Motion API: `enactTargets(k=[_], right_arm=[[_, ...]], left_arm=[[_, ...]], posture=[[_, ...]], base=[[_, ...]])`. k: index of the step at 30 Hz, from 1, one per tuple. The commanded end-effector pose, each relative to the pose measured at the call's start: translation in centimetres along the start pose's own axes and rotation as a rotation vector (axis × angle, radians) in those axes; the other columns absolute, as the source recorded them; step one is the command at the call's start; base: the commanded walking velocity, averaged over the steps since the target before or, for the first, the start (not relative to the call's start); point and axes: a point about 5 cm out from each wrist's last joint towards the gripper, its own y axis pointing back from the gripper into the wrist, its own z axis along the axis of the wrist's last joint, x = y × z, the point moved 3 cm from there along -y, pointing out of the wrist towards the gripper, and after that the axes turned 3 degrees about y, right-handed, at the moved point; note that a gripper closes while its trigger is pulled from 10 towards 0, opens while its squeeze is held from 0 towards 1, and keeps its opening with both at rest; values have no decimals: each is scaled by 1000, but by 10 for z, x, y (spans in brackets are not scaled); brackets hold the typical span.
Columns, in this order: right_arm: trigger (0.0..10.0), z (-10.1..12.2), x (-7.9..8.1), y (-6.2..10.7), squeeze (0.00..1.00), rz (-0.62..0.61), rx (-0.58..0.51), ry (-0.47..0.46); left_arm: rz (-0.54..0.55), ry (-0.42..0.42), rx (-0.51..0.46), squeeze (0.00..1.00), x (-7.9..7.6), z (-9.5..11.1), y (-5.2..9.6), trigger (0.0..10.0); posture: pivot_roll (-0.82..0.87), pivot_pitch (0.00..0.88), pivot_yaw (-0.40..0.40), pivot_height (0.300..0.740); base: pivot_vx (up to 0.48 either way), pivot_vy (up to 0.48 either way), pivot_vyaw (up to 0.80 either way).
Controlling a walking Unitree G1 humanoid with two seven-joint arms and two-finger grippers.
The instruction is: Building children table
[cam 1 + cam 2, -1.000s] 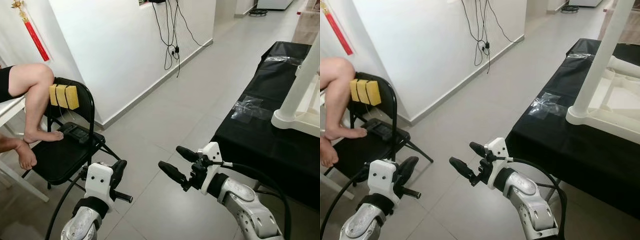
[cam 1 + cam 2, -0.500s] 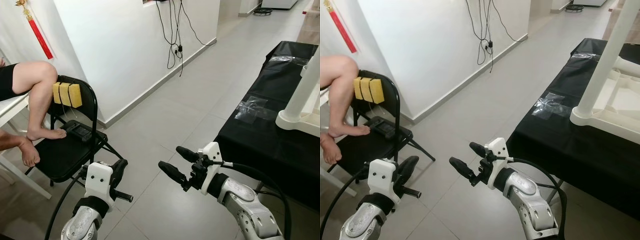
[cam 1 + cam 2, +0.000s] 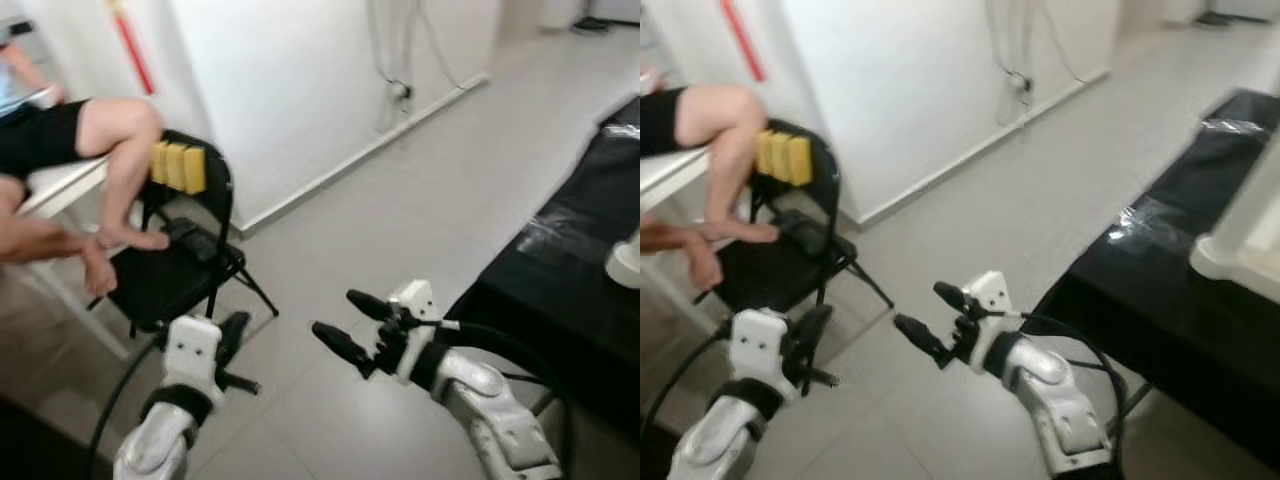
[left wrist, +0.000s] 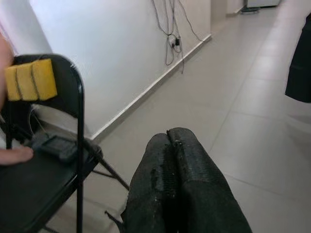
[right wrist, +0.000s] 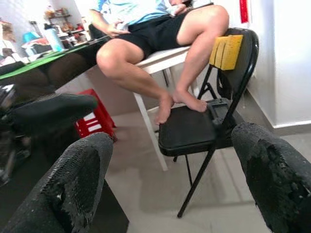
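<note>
At far right, blurred white table part on black cloth

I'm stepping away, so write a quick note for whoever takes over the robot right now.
Left hand: shut, holding nothing, held low over the floor.
Right hand: open, holding nothing, held out in front over the floor.
Job's things: the white table part stands on the black-covered table to the robot's right, with clear plastic bags beside it.
Nearby: a person's feet rest on the black folding chair to the left.
Done: nothing can be judged from this view.
Left: turn to the black table and go on with the assembly.
</note>
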Motion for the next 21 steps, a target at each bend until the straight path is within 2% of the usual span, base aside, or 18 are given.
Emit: enactTargets(k=[1, 5, 6, 21], right_arm=[[10000, 0, -1, 0, 0, 1, 10, 17], [10000, 1, 0, 1, 0, 4, -3, 21], [10000, 1, -2, 1, 0, -7, -5, -4], [10000, 1, -6, -1, 0, -28, -1, 2]], left_arm=[[-8, -6, -1, 0, 0, 0, 0, 10000], [-12, 0, 0, 0, 0, 0, -1, 10000], [-13, 2, -1, 0, 0, 0, -1, 10000], [-15, 7, 0, 0, 0, -1, -2, 10000]], posture=[[-92, 79, 72, 740], [-91, 79, 72, 740], [-91, 79, 72, 740], [-91, 72, 68, 740]], base=[[319, 0, 0], [327, 0, 600], [337, 0, 0], [360, 0, 0]])
